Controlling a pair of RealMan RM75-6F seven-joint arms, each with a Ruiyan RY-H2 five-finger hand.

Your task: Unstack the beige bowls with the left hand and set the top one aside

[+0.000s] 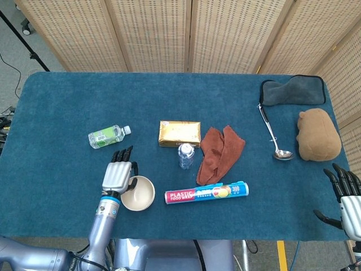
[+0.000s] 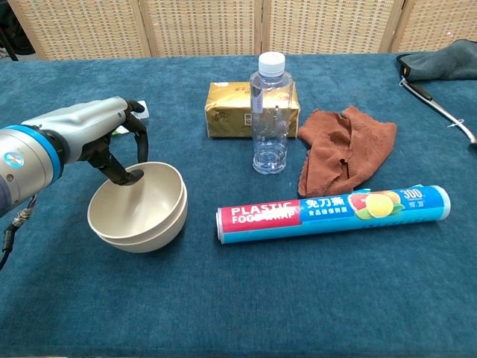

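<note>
I have the left hand (image 2: 104, 142) at the far-left rim of the beige bowls (image 2: 138, 209), thumb hooked down inside the top bowl and the other fingers over the outside of the rim, so it is gripping that top bowl. The two bowls are still nested, sitting near the front-left part of the blue table (image 1: 62, 107), with the near table edge just below them in the head view.

To the bowls' right lies the plastic wrap roll (image 2: 333, 211), close but not touching. Behind it stands the clear bottle (image 2: 270, 112), upright, with the gold packet (image 2: 227, 110) just behind that and the brown cloth (image 2: 344, 147) beside it. A small green-labelled bottle (image 1: 108, 136) lies on its side beyond my left hand.

The widest bare cloth I see is to the left of the bowls and along the front edge.

My right hand (image 1: 345, 199) hangs off the front-right corner, fingers spread, holding nothing. Near it lie the ladle (image 1: 273, 134), grey cloth (image 1: 290, 92) and brown plush toy (image 1: 318, 134).
</note>
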